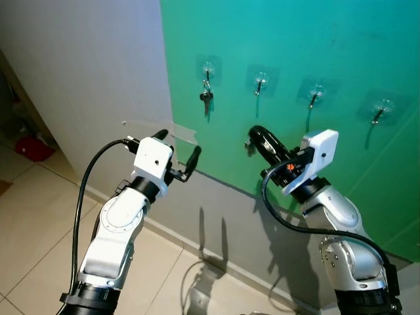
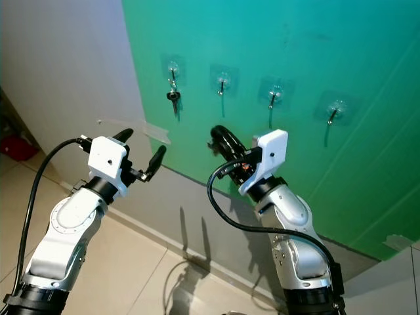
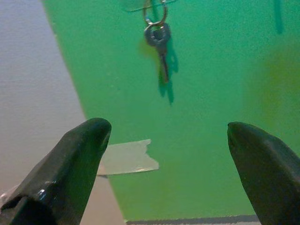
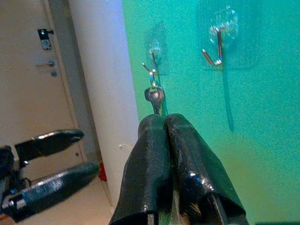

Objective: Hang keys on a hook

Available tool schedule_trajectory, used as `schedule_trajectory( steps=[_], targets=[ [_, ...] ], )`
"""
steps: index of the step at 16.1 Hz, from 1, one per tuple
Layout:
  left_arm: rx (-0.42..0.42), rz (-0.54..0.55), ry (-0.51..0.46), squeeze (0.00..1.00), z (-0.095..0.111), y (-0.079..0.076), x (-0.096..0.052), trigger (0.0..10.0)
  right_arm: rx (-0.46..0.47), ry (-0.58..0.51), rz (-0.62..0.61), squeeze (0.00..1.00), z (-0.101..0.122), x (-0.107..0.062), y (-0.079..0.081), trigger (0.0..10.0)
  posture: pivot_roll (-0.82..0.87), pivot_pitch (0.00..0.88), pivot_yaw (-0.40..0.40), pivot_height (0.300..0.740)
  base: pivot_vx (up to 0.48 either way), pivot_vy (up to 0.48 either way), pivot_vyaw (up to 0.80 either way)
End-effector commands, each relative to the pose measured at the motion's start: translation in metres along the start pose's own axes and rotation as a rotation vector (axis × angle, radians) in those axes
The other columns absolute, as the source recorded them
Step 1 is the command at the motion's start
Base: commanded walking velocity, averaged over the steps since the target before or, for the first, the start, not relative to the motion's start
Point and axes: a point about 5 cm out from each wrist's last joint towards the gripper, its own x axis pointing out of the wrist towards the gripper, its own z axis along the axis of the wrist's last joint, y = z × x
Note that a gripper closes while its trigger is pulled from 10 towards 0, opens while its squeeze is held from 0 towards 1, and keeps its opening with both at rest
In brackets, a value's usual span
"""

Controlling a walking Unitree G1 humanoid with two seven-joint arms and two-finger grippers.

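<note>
The keys (image 1: 206, 97) hang on the leftmost hook (image 1: 208, 71) of the green wall (image 1: 295, 39), at about 11 o'clock from the right pincer (image 1: 258, 139), but I judge the hanging step not yet done. The left pincer (image 1: 177, 152) is spread and empty, the right one is pressed together with a key between its fingers. The next move, I think, calls for lifting the right pincer's key to the second hook.

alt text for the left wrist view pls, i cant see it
A small key hangs by its ring from a hook on a green wall. The left gripper points at it, its two black fingers wide apart, with a strip of tape below.
</note>
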Motion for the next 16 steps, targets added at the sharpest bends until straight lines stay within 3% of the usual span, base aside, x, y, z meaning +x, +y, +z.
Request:
schedule_trajectory(
  steps=[1, 7, 16],
  targets=[
    [0.002, -0.043, -0.038, 0.0, 0.007, -0.004, 0.0, 10.0, 0.011, -0.036, 0.04, 0.0, 0.011, 0.007, 0.003, 10.0, -0.01, 0.0, -0.011, 0.74, 0.0, 0.0, 0.0],
    [-0.02, -0.362, -0.118, 0.0, 0.022, -0.035, -0.001, 10.0, 0.038, -0.144, -0.022, 0.0, 0.036, 0.033, 0.002, 10.0, -0.01, 0.0, -0.004, 0.74, 0.0, 0.0, 0.0],
    [-0.046, -0.422, -0.106, 0.0, 0.021, -0.036, 0.002, 10.0, 0.005, -0.12, -0.094, 0.0, 0.038, 0.05, -0.001, 10.0, -0.01, 0.0, 0.0, 0.74, 0.0, 0.0, 0.0]
  ],
)
